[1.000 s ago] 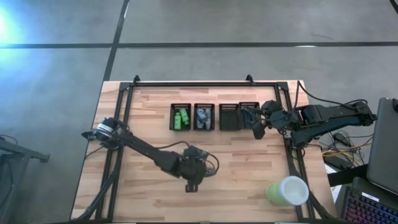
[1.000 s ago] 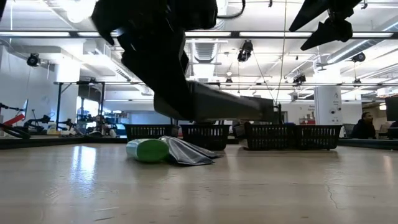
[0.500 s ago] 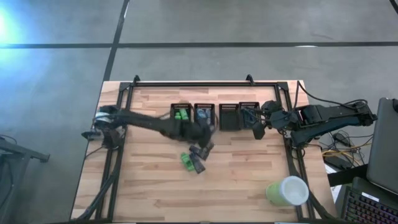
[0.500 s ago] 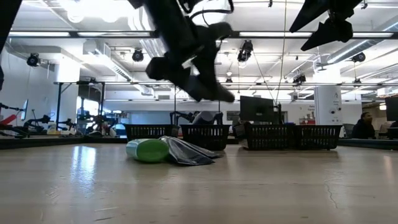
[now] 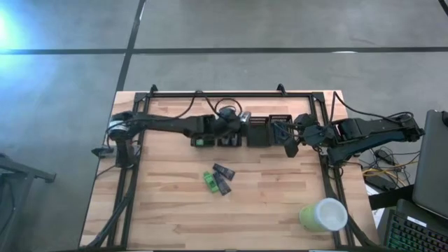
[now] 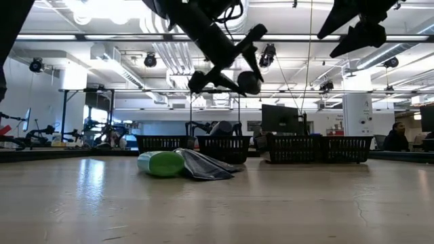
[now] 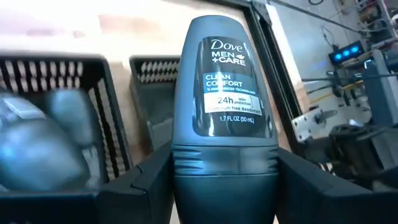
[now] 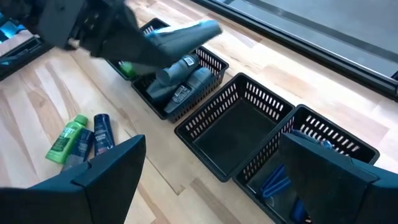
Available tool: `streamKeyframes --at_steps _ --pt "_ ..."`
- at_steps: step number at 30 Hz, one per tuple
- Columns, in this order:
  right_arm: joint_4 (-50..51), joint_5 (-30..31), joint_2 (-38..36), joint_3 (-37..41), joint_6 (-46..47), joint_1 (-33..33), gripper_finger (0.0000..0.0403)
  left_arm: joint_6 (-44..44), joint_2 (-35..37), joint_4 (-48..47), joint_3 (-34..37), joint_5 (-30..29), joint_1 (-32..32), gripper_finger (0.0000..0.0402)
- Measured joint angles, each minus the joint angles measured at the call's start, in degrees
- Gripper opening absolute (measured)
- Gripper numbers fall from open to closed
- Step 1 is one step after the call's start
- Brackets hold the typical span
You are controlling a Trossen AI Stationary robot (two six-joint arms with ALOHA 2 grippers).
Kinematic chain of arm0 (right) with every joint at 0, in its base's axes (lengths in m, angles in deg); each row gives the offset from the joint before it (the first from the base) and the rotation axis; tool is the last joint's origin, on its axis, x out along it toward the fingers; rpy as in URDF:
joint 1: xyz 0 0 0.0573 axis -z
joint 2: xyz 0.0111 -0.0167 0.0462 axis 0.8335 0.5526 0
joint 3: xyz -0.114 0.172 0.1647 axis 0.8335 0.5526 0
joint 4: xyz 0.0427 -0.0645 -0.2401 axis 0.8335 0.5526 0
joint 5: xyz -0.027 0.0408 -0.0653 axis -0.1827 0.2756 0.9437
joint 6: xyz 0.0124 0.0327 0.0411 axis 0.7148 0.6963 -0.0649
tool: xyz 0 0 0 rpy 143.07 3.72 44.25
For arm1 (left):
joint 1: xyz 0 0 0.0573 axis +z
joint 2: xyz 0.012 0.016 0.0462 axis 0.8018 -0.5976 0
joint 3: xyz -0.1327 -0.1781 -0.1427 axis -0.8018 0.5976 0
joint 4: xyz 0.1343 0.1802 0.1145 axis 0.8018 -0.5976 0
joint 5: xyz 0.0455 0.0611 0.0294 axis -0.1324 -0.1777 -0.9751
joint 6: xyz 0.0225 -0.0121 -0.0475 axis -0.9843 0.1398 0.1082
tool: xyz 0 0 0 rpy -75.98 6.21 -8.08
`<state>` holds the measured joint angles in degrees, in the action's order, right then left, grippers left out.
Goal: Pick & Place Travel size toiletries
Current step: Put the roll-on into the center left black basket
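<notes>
A grey Dove roll-on deodorant (image 7: pixel 225 118) is clamped between the fingers of the left gripper (image 5: pixel 234 119), above the second black mesh bin (image 8: pixel 214 62), where other grey bottles (image 8: pixel 180 87) are already lying. If it is released off-centre, it may strike the rim and roll away. The right gripper (image 5: pixel 289 145) is held with fingers apart beside the last bin (image 5: pixel 280 120).

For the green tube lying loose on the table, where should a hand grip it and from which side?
Grip the green tube across its mid-body, coming straight down from above. It lies flat with a dark blue tube right beside it, so only its outer long side is free, and a pinch across the width looks safest. The left hand is busy holding a grey deodorant.
</notes>
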<state>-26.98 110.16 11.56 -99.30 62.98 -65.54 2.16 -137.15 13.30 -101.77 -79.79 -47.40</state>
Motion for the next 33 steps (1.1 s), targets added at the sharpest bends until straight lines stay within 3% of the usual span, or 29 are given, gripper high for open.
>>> streamKeyframes --at_steps 12,21,33 --pt "0.0 0.1 0.0 2.7 3.2 0.0 0.0364 7.0 -4.6 -9.3 0.3 -1.7 -2.1 0.0207" --pt "0.0 0.1 0.0 3.2 3.5 0.0 0.0363 13.6 -4.9 -9.4 2.5 -4.7 -1.7 0.0217" --pt "0.0 0.2 0.0 3.2 2.3 0.0 0.0363 15.3 -5.0 -9.2 3.7 -6.2 -1.2 0.0221"
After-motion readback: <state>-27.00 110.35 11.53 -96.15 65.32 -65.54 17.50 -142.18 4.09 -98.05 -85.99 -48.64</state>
